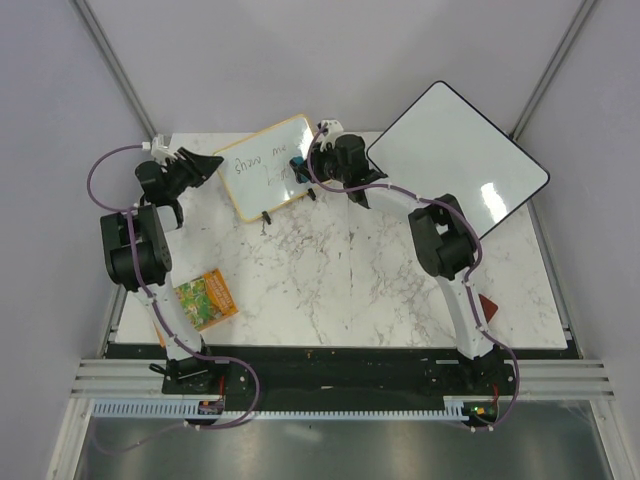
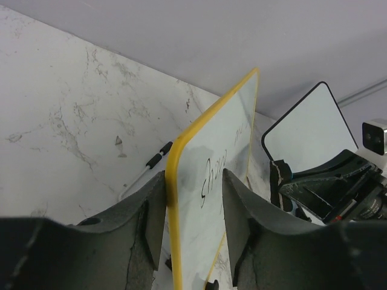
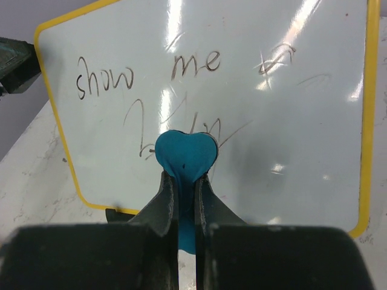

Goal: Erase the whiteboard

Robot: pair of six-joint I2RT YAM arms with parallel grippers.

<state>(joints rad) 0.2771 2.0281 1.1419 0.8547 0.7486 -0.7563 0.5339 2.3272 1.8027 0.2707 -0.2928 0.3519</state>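
Two claws at one board. Small yellow-framed rectangular whiteboard (image 1: 265, 165), dark handwriting (image 3: 103, 78): stands between the left claw (image 2: 193, 181) jaws for steadying, though I cannot tell if it is gripped. Right claw (image 3: 185, 184): clenched on teal heart-shaped eraser (image 3: 185, 151), board just ahead, ready for wiping.

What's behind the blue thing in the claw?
The yellow-framed whiteboard with dark handwriting; "show me" shows, but the blue heart-shaped pad in the right claw covers part of the lower scribble.

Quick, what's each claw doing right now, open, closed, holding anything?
Left claw: open, one finger on either side of the whiteboard edge, not clearly clamped.
Right claw: closed on a blue eraser.
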